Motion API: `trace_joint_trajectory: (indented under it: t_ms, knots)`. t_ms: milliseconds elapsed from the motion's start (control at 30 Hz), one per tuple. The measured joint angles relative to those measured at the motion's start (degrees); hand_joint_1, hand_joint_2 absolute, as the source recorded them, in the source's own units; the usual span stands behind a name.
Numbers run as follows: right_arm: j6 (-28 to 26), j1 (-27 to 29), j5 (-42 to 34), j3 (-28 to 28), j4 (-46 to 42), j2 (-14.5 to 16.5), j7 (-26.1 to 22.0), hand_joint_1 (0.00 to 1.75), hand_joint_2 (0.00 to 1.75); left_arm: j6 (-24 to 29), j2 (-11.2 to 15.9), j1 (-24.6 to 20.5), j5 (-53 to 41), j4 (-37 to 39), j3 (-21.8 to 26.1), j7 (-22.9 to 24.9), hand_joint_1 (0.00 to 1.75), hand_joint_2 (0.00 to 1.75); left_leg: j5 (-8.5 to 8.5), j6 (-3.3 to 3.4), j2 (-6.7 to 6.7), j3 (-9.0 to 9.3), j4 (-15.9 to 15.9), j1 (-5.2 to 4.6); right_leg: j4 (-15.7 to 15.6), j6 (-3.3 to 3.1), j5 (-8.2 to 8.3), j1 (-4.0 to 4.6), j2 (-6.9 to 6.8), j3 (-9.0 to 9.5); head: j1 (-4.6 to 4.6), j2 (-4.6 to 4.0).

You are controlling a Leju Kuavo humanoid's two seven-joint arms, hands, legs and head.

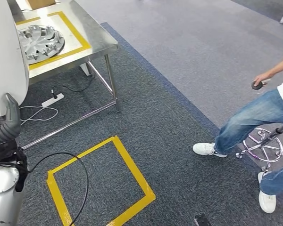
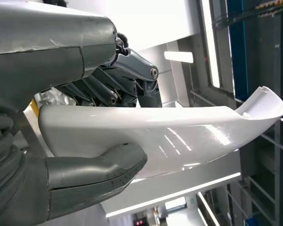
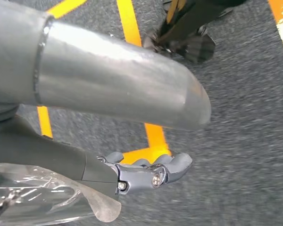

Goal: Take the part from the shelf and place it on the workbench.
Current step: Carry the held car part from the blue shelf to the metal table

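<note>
One white moulded panel point(image 2: 161, 136), glossy, thin and likely light yet slippery, is pinched at its edge by the left hand point(image 2: 108, 127); right hand point(image 3: 147, 172) hangs curled, empty. Steel table point(image 1: 97, 40) lies near.

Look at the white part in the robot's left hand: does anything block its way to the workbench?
The left hand grips the white part. On the workbench a silver hubcap fills the yellow-taped area; carpet in between looks open.
</note>
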Motion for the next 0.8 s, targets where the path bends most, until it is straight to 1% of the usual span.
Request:
trace_joint_trajectory:
  t_ms: [33, 67, 100, 133, 167, 200, 233, 267, 300, 333, 367, 400, 433, 467, 500, 533, 567, 600, 633, 667, 700, 733, 767, 800]
  knots:
    - [0.00, -0.01, 0.01, 0.01, 0.00, 0.01, 0.01, 0.00, 0.00, 0.01, -0.04, -0.02, 0.02, 0.01, -0.01, 0.02, 1.75, 1.75, -0.25, -0.34, -0.71, -0.21, 0.47, 0.05, -3.13, -0.04, 1.17, -0.26, 1.41, 1.40, -0.04, 0.00]
    - [0.01, 0.03, 0.01, 0.01, 0.01, 0.01, 0.05, 0.00, 0.00, 0.02, -0.07, -0.03, 0.02, 0.01, -0.01, 0.03, 1.75, 1.75, -0.41, -0.66, -1.38, -0.48, 0.79, 0.10, -4.96, -0.13, 1.51, -0.42, 2.48, 2.32, -0.02, 0.00]
    - [0.01, 0.06, 0.01, 0.01, 0.01, 0.02, 0.11, 0.00, 0.00, 0.04, -0.08, -0.01, 0.01, 0.02, -0.01, 0.04, 1.75, 1.75, -0.42, -0.97, -2.09, -0.75, 0.98, 0.16, -5.56, -0.34, 1.19, -0.45, 2.94, 2.79, -0.02, 0.00]
    - [0.02, 0.08, 0.02, 0.00, 0.01, 0.02, 0.16, 0.00, 0.00, 0.08, -0.08, 0.02, -0.02, 0.02, -0.02, 0.06, 1.75, 1.75, -0.36, -1.21, -2.79, -0.97, 1.03, 0.26, -5.77, -0.62, 1.06, -0.41, 2.39, 3.07, -0.01, 0.00]
    - [0.03, 0.05, 0.05, -0.01, 0.02, 0.08, 0.20, 0.00, 0.00, 0.13, -0.06, 0.08, -0.05, 0.02, -0.02, 0.06, 1.75, 1.75, -0.37, -1.44, -3.14, -1.06, 1.00, 0.34, -5.83, -0.93, 1.05, -0.43, 1.65, 3.24, 0.06, 0.00]
    - [0.04, -0.02, 0.09, -0.02, 0.01, 0.11, 0.21, 0.00, 0.00, 0.20, -0.02, 0.07, -0.07, 0.02, -0.02, 0.06, 1.75, 1.75, -0.69, -1.70, -2.39, -1.26, 1.48, 0.27, -5.96, -1.28, 1.01, -0.50, 0.98, 3.48, -0.08, 0.00]
    - [0.04, -0.07, 0.12, -0.03, 0.01, 0.14, 0.20, 0.00, 0.00, 0.26, 0.02, -0.02, -0.08, 0.02, -0.02, 0.06, 1.75, 1.75, -1.49, -1.98, -0.88, -1.88, 2.88, 0.19, -6.12, -1.62, 0.95, -0.58, 0.25, 3.74, -0.28, 0.00]
    - [0.04, -0.06, 0.17, -0.03, 0.00, 0.17, 0.20, 0.00, 0.00, 0.32, 0.05, -0.11, -0.08, 0.03, -0.03, 0.06, 1.75, 1.75, -2.82, -2.28, 1.10, -3.10, 5.54, 0.15, -6.24, -1.94, 0.84, -0.59, -0.54, 4.03, -0.50, 0.00]
    - [0.04, 0.02, 0.22, -0.03, -0.01, 0.15, 0.19, 0.00, 0.00, 0.36, 0.03, -0.17, -0.10, 0.04, -0.05, 0.06, 1.75, 1.75, -4.43, -2.57, 3.01, -4.87, 9.19, 0.16, -6.28, -2.15, 0.64, -0.48, -1.33, 4.29, -0.73, 0.00]
    - [0.04, 0.12, 0.27, -0.03, -0.01, 0.15, 0.19, 0.00, 0.00, 0.38, 0.00, -0.14, -0.13, 0.07, -0.08, 0.07, 1.75, 1.75, -5.85, -2.78, 4.01, -6.81, 13.01, 0.32, -6.28, -2.27, 0.42, -0.39, -2.22, 4.52, -0.80, 0.00]
    - [0.05, 0.22, 0.32, -0.03, -0.01, 0.15, 0.19, 0.00, 0.00, 0.42, -0.04, -0.04, -0.18, 0.11, -0.10, 0.07, 1.75, 1.75, -6.56, -2.91, 4.46, -8.32, 15.86, 0.46, -6.27, -2.32, 0.18, -0.32, -3.11, 4.76, -0.81, 0.00]
    - [0.05, 0.29, 0.34, -0.03, -0.01, 0.15, 0.18, 0.00, 0.00, 0.48, -0.06, 0.05, -0.25, 0.16, -0.11, 0.08, 1.75, 1.75, -6.19, -2.95, 4.63, -8.94, 16.80, 0.55, -6.26, -2.30, -0.08, -0.29, -3.97, 5.03, -0.82, 0.00]
    - [0.08, 0.30, 0.38, -0.03, -0.01, 0.16, 0.17, 0.00, 0.00, 0.56, -0.06, 0.09, -0.29, 0.20, -0.11, 0.08, 1.75, 1.75, -4.71, -2.89, 4.79, -8.42, 15.47, 0.59, -6.26, -2.27, -0.35, -0.27, -4.79, 5.38, -0.82, 0.00]
    - [0.10, 0.29, 0.43, -0.03, -0.01, 0.17, 0.17, 0.00, 0.00, 0.64, -0.06, 0.09, -0.32, 0.23, -0.11, 0.07, 1.75, 1.75, -2.48, -2.70, 5.28, -6.89, 12.14, 0.53, -6.28, -2.21, -0.65, -0.26, -5.56, 5.82, -0.83, 0.00]
    - [0.11, 0.25, 0.48, -0.03, -0.01, 0.20, 0.16, 0.00, 0.00, 0.73, -0.06, 0.06, -0.34, 0.24, -0.11, 0.07, 1.75, 1.75, -0.64, -2.39, 6.54, -4.99, 8.28, 0.27, -6.35, -2.08, -0.97, -0.22, -6.28, 6.27, -0.80, 0.00]
    - [0.13, 0.20, 0.52, -0.03, -0.01, 0.21, 0.16, 0.00, 0.00, 0.80, -0.07, -0.02, -0.34, 0.24, -0.11, 0.07, 1.75, 1.75, 0.58, -1.98, 7.84, -3.30, 4.73, -0.14, -6.40, -1.83, -1.29, -0.08, -6.95, 6.65, -0.88, 0.00]
    - [0.13, 0.16, 0.54, -0.03, -0.01, 0.23, 0.17, 0.00, 0.00, 0.84, -0.09, -0.13, -0.35, 0.25, -0.11, 0.06, 1.75, 1.75, 1.02, -1.56, 8.97, -2.24, 2.46, -0.53, -6.51, -1.55, -1.54, 0.07, -7.62, 6.92, -0.89, 0.00]
    - [0.13, 0.12, 0.53, -0.03, -0.01, 0.23, 0.17, 0.00, 0.00, 0.89, -0.09, -0.22, -0.35, 0.25, -0.11, 0.06, 1.75, 1.75, 0.75, -1.20, 9.54, -1.89, 1.53, -0.87, -6.68, -1.22, -1.72, 0.22, -8.29, 7.11, -0.88, 0.00]
    - [0.14, 0.06, 0.52, -0.03, -0.01, 0.23, 0.18, 0.00, 0.00, 0.93, -0.08, -0.28, -0.35, 0.26, -0.09, 0.06, 1.75, 1.75, 0.60, -0.88, 9.13, -1.91, 1.18, -1.03, -6.86, -0.90, -1.85, 0.36, -9.02, 7.34, -0.92, 0.00]
    - [0.14, -0.05, 0.51, -0.04, -0.01, 0.22, 0.19, 0.00, 0.00, 0.98, -0.04, -0.29, -0.35, 0.25, -0.06, 0.06, 1.75, 1.75, 0.63, -0.55, 8.39, -1.79, 0.92, -0.87, -7.10, -0.59, -2.05, 0.39, -9.76, 7.48, -0.85, 0.00]
    - [0.15, -0.19, 0.51, -0.04, -0.01, 0.22, 0.18, 0.00, 0.00, 1.04, -0.05, -0.28, -0.36, 0.22, -0.03, 0.04, 1.75, 1.75, 0.70, -0.27, 7.62, -1.50, 0.49, -0.72, -6.99, -0.31, -2.42, 0.36, -9.56, 7.64, -0.73, -0.01]
    - [0.16, -0.35, 0.52, -0.04, -0.01, 0.22, 0.17, 0.00, 0.00, 1.08, -0.07, -0.35, -0.38, 0.20, -0.02, 0.02, 1.75, 1.75, 0.81, 0.04, 6.95, -1.16, 0.09, -0.51, -5.94, -0.11, -3.18, 0.33, -8.41, 7.26, -0.61, -0.01]
    - [0.18, -0.48, 0.53, -0.02, -0.01, 0.22, 0.16, 0.00, 0.00, 1.12, -0.12, -0.47, -0.37, 0.19, -0.02, 0.01, 1.75, 1.75, 0.90, 0.32, 6.29, -0.83, -0.26, -0.26, -3.63, 0.04, -4.40, 0.28, -6.66, 6.13, -0.40, -0.01]
    - [0.22, -0.51, 0.54, 0.00, -0.01, 0.23, 0.16, 0.00, 0.00, 1.15, -0.22, -0.53, -0.37, 0.21, -0.05, -0.01, 1.75, 1.75, 0.85, 0.50, 5.69, -0.70, -0.37, -0.19, -0.09, 0.11, -5.85, 0.23, -4.59, 4.35, -0.21, -0.01]
